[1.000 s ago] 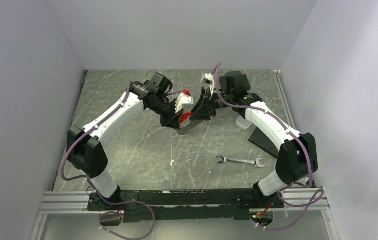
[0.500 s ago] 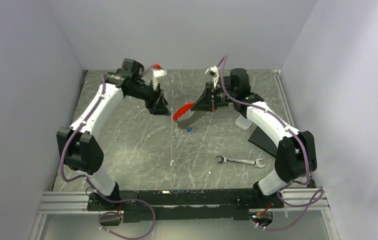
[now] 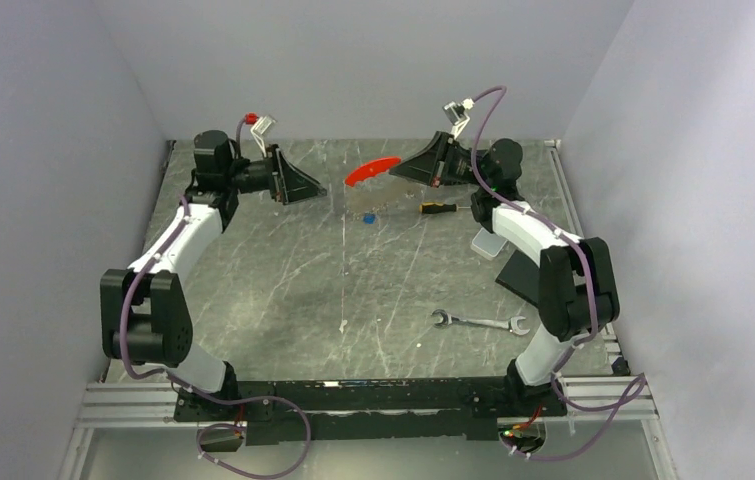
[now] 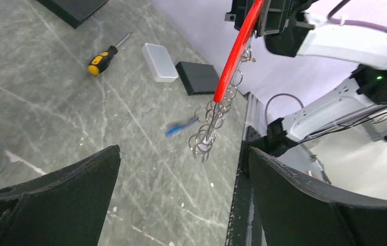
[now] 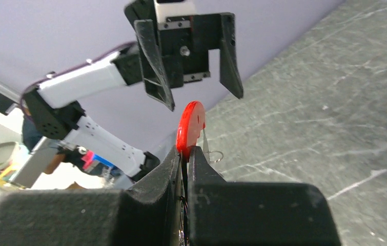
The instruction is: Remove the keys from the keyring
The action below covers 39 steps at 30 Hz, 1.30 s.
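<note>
Right pincer (image 5: pixel 186 151) tight on keyring (image 5: pixel 191 124) edge

no readable text, labels or numbers

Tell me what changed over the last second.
The left gripper drew away from the keyring to the left and is open. The right gripper, shut on the red tag, raised the keyring up and toward the back. The blue key still hangs on and shows blurred below it. The wrench stayed put.
</note>
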Each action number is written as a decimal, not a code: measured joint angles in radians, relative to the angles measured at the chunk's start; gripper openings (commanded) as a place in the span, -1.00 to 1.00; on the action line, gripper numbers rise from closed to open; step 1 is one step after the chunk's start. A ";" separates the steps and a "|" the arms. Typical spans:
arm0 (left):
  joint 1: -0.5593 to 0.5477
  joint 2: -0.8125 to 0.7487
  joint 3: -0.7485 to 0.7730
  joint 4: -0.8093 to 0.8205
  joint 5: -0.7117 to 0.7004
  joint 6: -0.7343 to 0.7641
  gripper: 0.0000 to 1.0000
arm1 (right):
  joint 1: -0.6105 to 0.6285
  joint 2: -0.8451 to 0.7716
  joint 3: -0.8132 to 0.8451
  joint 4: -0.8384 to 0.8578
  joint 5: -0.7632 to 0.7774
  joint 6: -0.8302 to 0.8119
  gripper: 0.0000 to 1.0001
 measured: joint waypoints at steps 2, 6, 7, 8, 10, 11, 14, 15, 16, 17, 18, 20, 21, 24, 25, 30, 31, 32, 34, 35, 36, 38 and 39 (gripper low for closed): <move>-0.006 0.001 -0.049 0.143 0.008 -0.113 0.99 | 0.006 0.018 -0.002 0.084 0.007 0.085 -1.00; -0.042 0.002 -0.079 0.307 0.013 -0.235 0.95 | 0.032 0.025 -0.005 0.182 0.010 0.177 -1.00; -0.058 0.002 -0.079 0.336 0.013 -0.248 0.90 | 0.041 0.025 -0.005 0.201 0.010 0.190 -1.00; -0.073 0.001 -0.079 0.354 0.014 -0.259 0.81 | 0.050 0.025 -0.005 0.223 0.010 0.202 -1.00; -0.099 0.001 -0.079 0.385 0.016 -0.283 0.51 | 0.065 0.025 -0.006 0.239 0.010 0.213 -1.00; -0.109 0.001 -0.079 0.398 0.019 -0.293 0.33 | 0.072 0.025 -0.006 0.245 0.010 0.218 -1.00; -0.122 0.001 -0.079 0.444 0.034 -0.327 -0.27 | 0.082 0.025 -0.011 0.262 0.008 0.226 -1.00; -0.122 0.001 -0.079 0.458 0.038 -0.338 -0.55 | 0.082 0.025 -0.011 0.264 0.007 0.226 -1.00; -0.122 0.001 -0.079 0.472 0.045 -0.352 -0.75 | 0.081 0.025 -0.011 0.264 0.008 0.224 -1.00; -0.122 0.001 -0.079 0.485 0.055 -0.364 -0.91 | 0.080 0.025 -0.012 0.262 0.008 0.220 -0.99; -0.123 0.000 -0.078 0.497 0.066 -0.370 -1.00 | 0.080 0.025 -0.016 0.257 0.008 0.211 -0.86; -0.128 -0.002 -0.076 0.499 0.084 -0.359 -1.00 | 0.077 0.024 -0.021 0.243 0.004 0.200 -0.44; -0.129 -0.002 -0.075 0.485 0.089 -0.349 -1.00 | 0.076 0.021 -0.021 0.225 -0.003 0.184 -0.20; -0.127 -0.002 -0.064 0.399 0.099 -0.301 -1.00 | 0.070 0.003 -0.020 0.138 -0.052 0.100 0.27; -0.125 -0.002 -0.052 0.351 0.101 -0.269 -1.00 | 0.065 -0.010 -0.018 0.085 -0.072 0.051 0.37; -0.137 0.008 0.152 -0.203 0.051 0.134 -1.00 | -0.001 -0.060 0.137 -0.491 -0.143 -0.435 0.51; -0.150 0.015 0.214 -0.322 0.020 0.231 -1.00 | -0.012 -0.061 0.200 -0.642 -0.137 -0.574 0.52; -0.165 0.025 0.275 -0.425 -0.012 0.317 -1.00 | -0.021 -0.061 0.259 -0.786 -0.130 -0.709 0.53; -0.219 0.055 0.409 -0.653 -0.095 0.517 -1.00 | -0.025 -0.066 0.344 -1.030 -0.121 -0.940 0.53; -0.245 0.067 0.448 -0.731 -0.127 0.599 -1.00 | -0.021 -0.073 0.363 -1.118 -0.119 -1.027 0.53; -0.271 0.080 0.481 -0.819 -0.161 0.677 -1.00 | -0.015 -0.082 0.369 -1.195 -0.119 -1.102 0.53; -0.314 0.106 0.526 -0.958 -0.221 0.785 -1.00 | -0.006 -0.091 0.369 -1.318 -0.119 -1.211 0.53; -0.330 0.128 0.549 -1.035 -0.260 0.845 -1.00 | -0.001 -0.091 0.369 -1.364 -0.119 -1.252 0.53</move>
